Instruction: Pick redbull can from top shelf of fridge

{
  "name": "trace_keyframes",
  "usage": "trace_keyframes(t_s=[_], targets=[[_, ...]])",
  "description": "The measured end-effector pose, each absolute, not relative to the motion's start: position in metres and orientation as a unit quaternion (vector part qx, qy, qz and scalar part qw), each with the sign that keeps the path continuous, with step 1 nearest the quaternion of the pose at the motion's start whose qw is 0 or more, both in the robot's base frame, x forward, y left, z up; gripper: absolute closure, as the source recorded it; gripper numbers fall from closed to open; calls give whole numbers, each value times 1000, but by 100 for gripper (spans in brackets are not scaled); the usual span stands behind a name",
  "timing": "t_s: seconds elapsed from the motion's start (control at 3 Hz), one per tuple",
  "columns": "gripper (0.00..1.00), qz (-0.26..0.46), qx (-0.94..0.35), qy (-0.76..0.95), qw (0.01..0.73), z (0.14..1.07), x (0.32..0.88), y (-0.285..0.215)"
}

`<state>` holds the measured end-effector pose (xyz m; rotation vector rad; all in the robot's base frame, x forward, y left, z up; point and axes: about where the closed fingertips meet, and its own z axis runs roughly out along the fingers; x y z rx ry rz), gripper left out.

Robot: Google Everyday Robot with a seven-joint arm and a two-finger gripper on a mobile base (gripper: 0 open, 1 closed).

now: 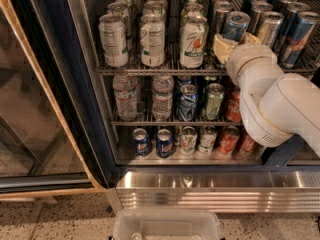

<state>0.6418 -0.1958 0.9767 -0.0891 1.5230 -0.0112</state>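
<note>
The fridge (95,134) stands open, with drinks on two wire racks and the fridge floor. On the top shelf (150,70), several slim blue-and-silver redbull cans stand at the right. My gripper (236,39) reaches in from the right on a white arm (280,104). Its cream fingers (220,46) sit on either side of the front redbull can (235,28), which tilts slightly. Other redbull cans (300,36) stand just right of it. A 7up can (193,41) stands just left of the gripper.
White-green cans (114,39) fill the left of the top shelf. Water bottles (125,96) and cans stand on the lower rack, short Pepsi (163,143) and Coca-Cola cans (227,140) on the fridge floor. The glass door (30,109) hangs open at left. A clear bin (167,226) lies below.
</note>
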Motion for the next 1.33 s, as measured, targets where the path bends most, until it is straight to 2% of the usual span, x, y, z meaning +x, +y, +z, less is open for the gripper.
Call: trace_keyframes(t_s=[1.33], targets=[[100,37,-48,691,721,1010,607,-192]])
